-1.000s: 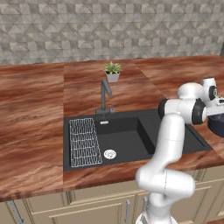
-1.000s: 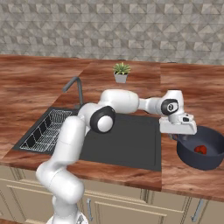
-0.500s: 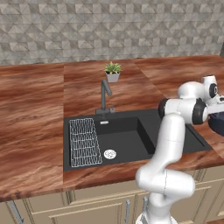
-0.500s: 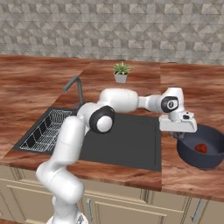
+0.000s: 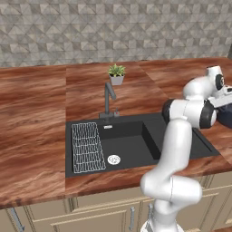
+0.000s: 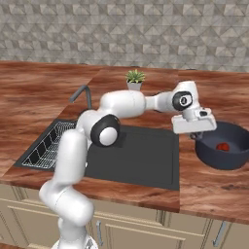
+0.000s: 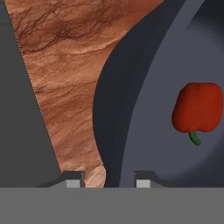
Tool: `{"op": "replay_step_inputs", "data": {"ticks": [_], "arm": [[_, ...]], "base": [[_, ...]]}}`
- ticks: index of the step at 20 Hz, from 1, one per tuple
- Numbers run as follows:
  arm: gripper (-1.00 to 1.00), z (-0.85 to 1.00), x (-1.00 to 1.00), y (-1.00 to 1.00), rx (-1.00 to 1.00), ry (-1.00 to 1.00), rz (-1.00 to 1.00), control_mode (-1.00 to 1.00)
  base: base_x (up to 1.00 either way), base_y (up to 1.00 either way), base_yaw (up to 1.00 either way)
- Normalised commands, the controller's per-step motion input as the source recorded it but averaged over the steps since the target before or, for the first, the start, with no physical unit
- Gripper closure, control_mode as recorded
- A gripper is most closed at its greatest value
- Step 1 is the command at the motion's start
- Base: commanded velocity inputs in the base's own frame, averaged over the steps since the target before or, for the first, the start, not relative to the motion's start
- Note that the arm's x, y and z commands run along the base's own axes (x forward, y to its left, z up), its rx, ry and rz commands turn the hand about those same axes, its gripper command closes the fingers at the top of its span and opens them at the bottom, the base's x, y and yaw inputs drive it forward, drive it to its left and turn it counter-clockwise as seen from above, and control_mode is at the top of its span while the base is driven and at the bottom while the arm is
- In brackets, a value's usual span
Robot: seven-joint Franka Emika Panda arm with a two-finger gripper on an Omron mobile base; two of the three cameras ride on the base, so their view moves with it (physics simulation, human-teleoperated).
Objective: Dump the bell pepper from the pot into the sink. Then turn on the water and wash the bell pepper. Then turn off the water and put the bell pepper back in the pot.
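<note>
Base views flank the sink (image 5: 136,136) — hand view close above pot (image 7: 144,109).

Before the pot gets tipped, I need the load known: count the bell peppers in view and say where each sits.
1. The bell pepper lies inside the pot, on the counter to the right of the sink. None seen elsewhere.

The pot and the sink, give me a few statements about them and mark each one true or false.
1. The bell pepper lies inside the pot. True.
2. The pot sits down in the sink basin. False: it stands on the wooden counter to the right of the sink.
3. Water runs from the faucet. False: no stream shows.
4. The gripper straddles the pot's rim, one tip outside the wall and one inside. True.
5. The potted plant stands in front of the sink. False: it stands behind the faucet.
</note>
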Motion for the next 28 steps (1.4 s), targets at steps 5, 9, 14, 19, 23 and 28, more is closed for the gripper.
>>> {"op": "replay_step_inputs", "data": {"ticks": [5,9,14,19,23,28], "arm": [[1.0,0.48,0.0,0.44,-0.04,0.08,0.29,-1.0],[1.0,0.39,0.0,0.54,0.0,0.16,0.33,-1.0],[1.0,0.28,0.0,0.49,0.0,0.05,0.32,-1.0],[1.0,0.02,0.0,0.39,0.0,0.0,0.32,-1.0],[1.0,0.0,0.0,0.29,0.0,0.0,0.24,-1.0],[1.0,0.01,-0.09,0.33,0.0,0.0,0.21,-1.0]], "base": [[0.0,0.0,0.0],[0.0,0.0,0.0],[0.0,0.0,0.0],[0.0,0.0,0.0],[0.0,0.0,0.0],[0.0,0.0,0.0]]}}
